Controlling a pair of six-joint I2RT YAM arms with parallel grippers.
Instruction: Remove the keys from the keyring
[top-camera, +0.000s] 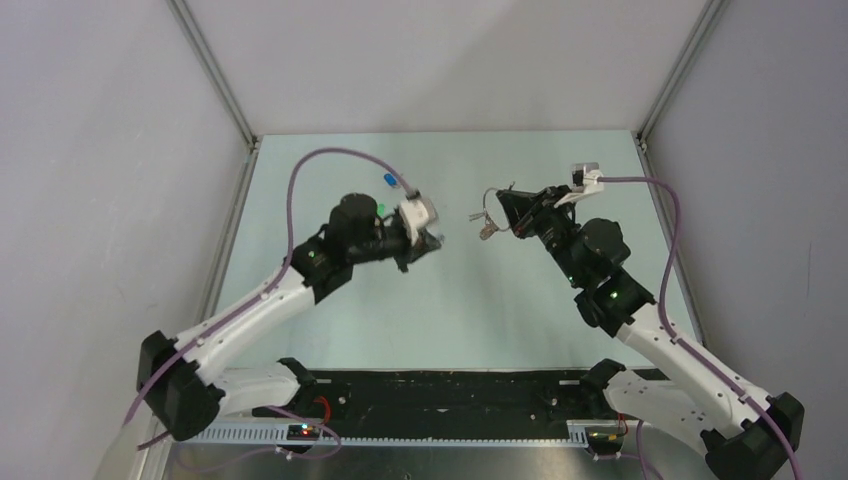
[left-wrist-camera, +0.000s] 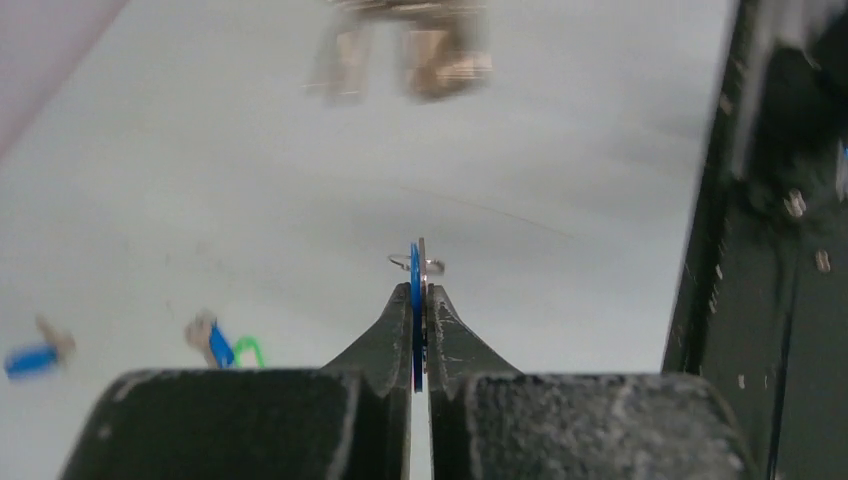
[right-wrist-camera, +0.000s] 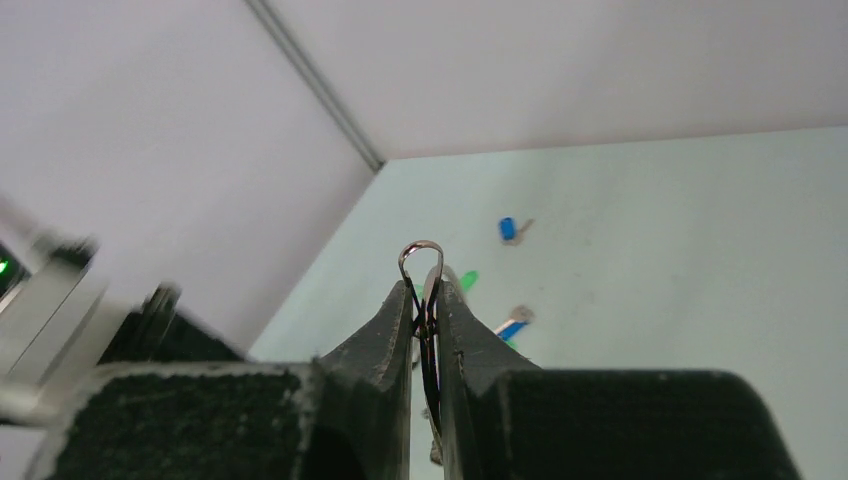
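Top external view: pale table (top-camera: 450, 320), both arms reaching to mid-table, tips facing each other with a gap between.

- Right pincer (right-wrist-camera: 427, 296): clamped narrow on the keyring (right-wrist-camera: 421, 244). The thin silver wire loop stands edge-on and pokes out just past the fingertips.
- Dangling keys (top-camera: 487, 230): plain silver, bunched, hanging under the right pincer's tip on the side facing the left pincer.
- Left pincer (left-wrist-camera: 420, 292): pinched tight on a blue-capped key (left-wrist-camera: 414, 265). The key sits edge-on between the pads, and a small silver loop shows just ahead of the tips. No link to the keyring is visible, so it is judged free.
- Loose keys: a blue one (top-camera: 388, 181) and a green-capped one (right-wrist-camera: 467, 280) lie on the table beside the left pincer, on the side away from the right pincer.

Step in hand, as judged: set the freed key down with the loose ones. Bring the left pincer low over the table before it opens so the key does not bounce or skid. Steer it away from the right pincer so the dangling bunch is not knocked. The right pincer should hold the ring steady, with the loop exposed for the next pull.
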